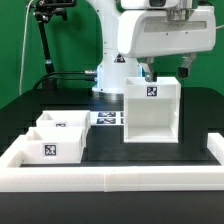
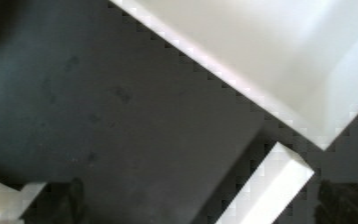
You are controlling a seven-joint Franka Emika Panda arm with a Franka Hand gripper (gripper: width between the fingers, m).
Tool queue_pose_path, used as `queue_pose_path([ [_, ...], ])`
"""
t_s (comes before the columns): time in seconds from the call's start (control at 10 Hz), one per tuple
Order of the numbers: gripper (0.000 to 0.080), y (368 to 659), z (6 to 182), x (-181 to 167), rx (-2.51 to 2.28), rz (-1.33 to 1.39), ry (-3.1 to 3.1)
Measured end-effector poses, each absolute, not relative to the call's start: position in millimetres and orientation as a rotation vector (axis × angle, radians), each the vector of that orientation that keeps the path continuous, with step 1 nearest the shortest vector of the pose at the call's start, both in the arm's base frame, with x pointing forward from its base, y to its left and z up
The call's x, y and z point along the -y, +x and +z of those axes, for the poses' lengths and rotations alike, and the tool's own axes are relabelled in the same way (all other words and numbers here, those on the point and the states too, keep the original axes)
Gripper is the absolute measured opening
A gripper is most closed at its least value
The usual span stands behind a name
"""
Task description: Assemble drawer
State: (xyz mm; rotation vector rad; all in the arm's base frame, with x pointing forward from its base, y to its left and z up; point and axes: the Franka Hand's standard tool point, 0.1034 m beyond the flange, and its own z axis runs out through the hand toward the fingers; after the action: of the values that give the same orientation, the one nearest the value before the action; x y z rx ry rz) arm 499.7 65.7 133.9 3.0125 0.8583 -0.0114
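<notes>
A tall white drawer case (image 1: 150,112) with a marker tag stands upright at the exterior view's centre right. My gripper (image 1: 167,72) hangs just above its top rear edge, with its dark fingers (image 1: 148,72) spread wide. In the wrist view the gripper (image 2: 194,203) is open, and a narrow white panel edge (image 2: 275,188) runs between the jaws without touching them. A broad white panel face (image 2: 274,45) fills the far corner of that view. Two smaller white open drawer boxes (image 1: 62,125) (image 1: 48,148) sit at the exterior view's left.
The marker board (image 1: 107,118) lies on the black table between the small boxes and the tall case. A white raised border (image 1: 110,178) runs along the front and sides of the table. A black camera stand (image 1: 42,40) rises at the back left.
</notes>
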Motion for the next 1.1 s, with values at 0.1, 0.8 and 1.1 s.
queue_pose_path([
  [0.1, 0.0650, 500, 133.7, -66, -0.858, -0.012, 3.013],
  [0.8, 0.0650, 460, 135.1, -80, -0.111, -0.013, 3.116],
  [1.1, 0.0650, 442, 114.7, -90, -0.026, -0.039, 3.120],
])
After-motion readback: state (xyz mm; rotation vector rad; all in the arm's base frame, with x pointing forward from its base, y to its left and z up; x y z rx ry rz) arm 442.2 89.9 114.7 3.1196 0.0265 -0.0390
